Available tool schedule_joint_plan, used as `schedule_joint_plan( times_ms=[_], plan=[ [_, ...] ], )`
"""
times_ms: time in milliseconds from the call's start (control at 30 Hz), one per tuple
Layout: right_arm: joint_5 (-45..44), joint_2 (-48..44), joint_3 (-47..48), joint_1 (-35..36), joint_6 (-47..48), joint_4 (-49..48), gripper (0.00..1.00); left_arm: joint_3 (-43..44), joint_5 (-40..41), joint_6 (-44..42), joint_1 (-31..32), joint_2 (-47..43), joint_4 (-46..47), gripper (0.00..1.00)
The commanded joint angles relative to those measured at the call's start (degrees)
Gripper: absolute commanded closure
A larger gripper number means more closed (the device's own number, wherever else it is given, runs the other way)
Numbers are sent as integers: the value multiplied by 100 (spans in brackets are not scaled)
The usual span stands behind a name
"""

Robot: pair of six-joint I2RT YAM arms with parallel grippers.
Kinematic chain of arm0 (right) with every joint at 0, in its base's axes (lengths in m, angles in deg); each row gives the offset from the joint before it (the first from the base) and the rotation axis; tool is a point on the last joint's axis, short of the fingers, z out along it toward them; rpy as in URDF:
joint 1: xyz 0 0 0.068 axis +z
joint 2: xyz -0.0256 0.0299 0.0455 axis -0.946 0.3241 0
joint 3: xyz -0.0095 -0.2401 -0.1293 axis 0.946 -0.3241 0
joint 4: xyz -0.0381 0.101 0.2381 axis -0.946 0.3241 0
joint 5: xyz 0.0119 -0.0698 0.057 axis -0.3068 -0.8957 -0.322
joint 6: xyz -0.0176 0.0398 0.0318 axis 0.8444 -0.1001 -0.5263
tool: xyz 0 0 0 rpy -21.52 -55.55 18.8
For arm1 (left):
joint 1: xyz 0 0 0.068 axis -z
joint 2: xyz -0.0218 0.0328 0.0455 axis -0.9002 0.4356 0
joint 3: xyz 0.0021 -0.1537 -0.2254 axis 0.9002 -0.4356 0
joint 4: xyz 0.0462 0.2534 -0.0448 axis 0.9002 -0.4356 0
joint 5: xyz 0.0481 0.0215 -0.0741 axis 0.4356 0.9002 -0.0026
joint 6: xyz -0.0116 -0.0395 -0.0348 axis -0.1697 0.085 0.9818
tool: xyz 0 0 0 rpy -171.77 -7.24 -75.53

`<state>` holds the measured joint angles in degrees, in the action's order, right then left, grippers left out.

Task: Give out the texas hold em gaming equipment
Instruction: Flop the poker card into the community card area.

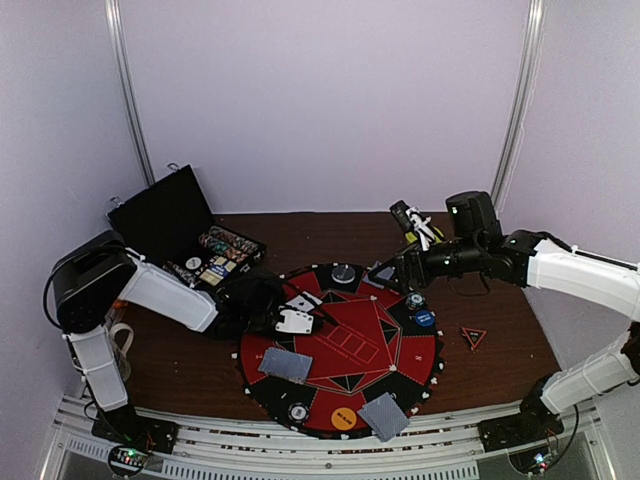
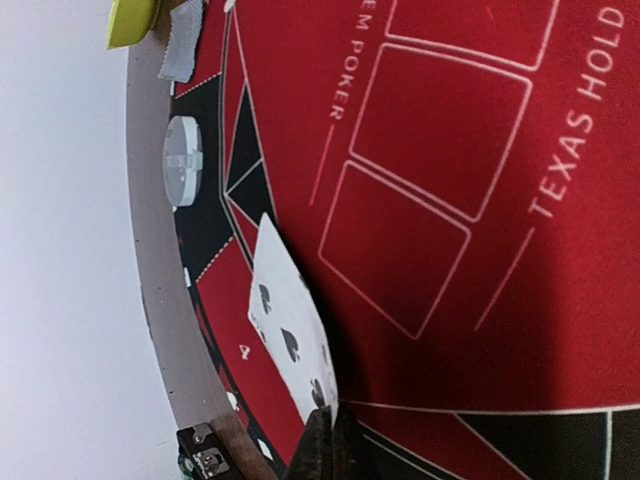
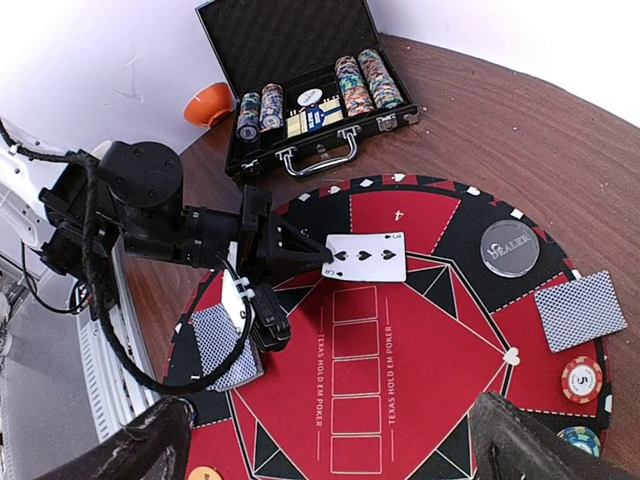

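Observation:
My left gripper (image 3: pixel 326 256) is shut on the short edge of a face-up three of spades (image 3: pixel 368 258), held just above the far-left part of the red-and-black mat (image 3: pixel 430 340). In the left wrist view the card (image 2: pixel 288 318) stands out from the dark fingertips (image 2: pixel 335 430). From above, the gripper (image 1: pixel 291 298) and card (image 1: pixel 304 301) sit left of the mat's centre. Two face-down cards (image 1: pixel 285 364) (image 1: pixel 384 416) lie at the near rim, chips (image 1: pixel 424 319) at the right. My right gripper (image 1: pixel 384 272) hovers open over the far rim, nothing between its fingers (image 3: pixel 130 445).
An open black case (image 1: pixel 190 235) with chip rows and card decks stands at the back left. A grey dealer disc (image 3: pixel 509 247) lies on the far rim, an orange button (image 1: pixel 343 418) on the near rim. A small red triangle (image 1: pixel 473 337) lies right of the mat.

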<state>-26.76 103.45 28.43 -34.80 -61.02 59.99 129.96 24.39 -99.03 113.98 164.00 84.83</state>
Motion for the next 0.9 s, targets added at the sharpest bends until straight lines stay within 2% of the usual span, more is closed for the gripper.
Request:
schedule_joint_plan(
  times_ms=[0, 100, 167, 300, 867],
  plan=[
    [133, -183, -101, -21, -116, -227, 0, 379, -466, 235, -138, 87, -875, 100],
    [112, -197, -142, -26, -129, -232, 0, 862, -507, 561, -150, 290, -1453, 100],
    [80, -198, -151, -25, -129, -200, 0, 1277, -241, 990, -155, 504, -1841, 100],
    [90, -201, -176, -26, -145, -213, 0, 1625, -276, 1138, -154, 712, -2354, 100],
    [120, -240, -165, -26, -104, -133, 0, 945, -598, 1069, -197, 231, -2548, 100]
  ],
)
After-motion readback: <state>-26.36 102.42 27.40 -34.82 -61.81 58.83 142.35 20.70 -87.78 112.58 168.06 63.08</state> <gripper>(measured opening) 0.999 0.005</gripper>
